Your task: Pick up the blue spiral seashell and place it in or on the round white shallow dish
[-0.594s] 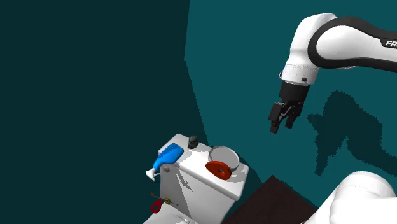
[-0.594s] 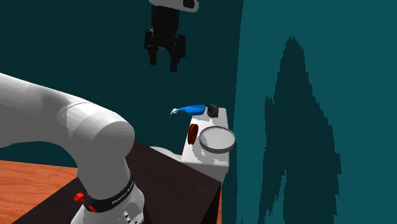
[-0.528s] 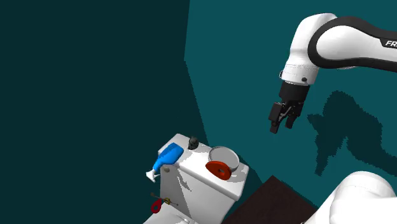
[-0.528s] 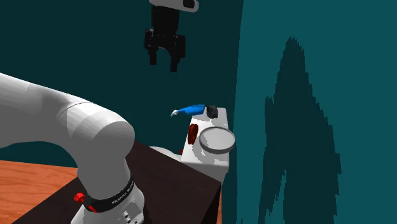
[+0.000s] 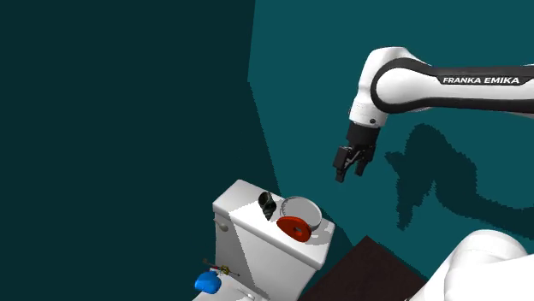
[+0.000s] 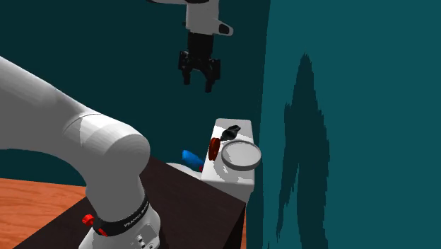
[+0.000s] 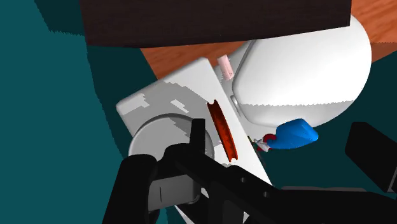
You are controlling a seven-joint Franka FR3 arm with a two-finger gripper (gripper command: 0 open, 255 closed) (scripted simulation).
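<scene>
End effector (image 5: 343,177) hangs high above the white tank (image 5: 242,208), fingers apart and empty. Blue seashell (image 5: 208,280) lies on top of the tank, beside the white dish (image 5: 301,209), well below the end effector. Its long axis is roughly level.

Blue seashell (image 6: 189,155) on top of tank (image 6: 230,178)

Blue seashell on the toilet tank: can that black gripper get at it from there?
Probably, but awkwardly. The seashell lies on top of the white tank, uncovered from above; the open gripper hangs high over the tank, so it faces a long descent.
</scene>
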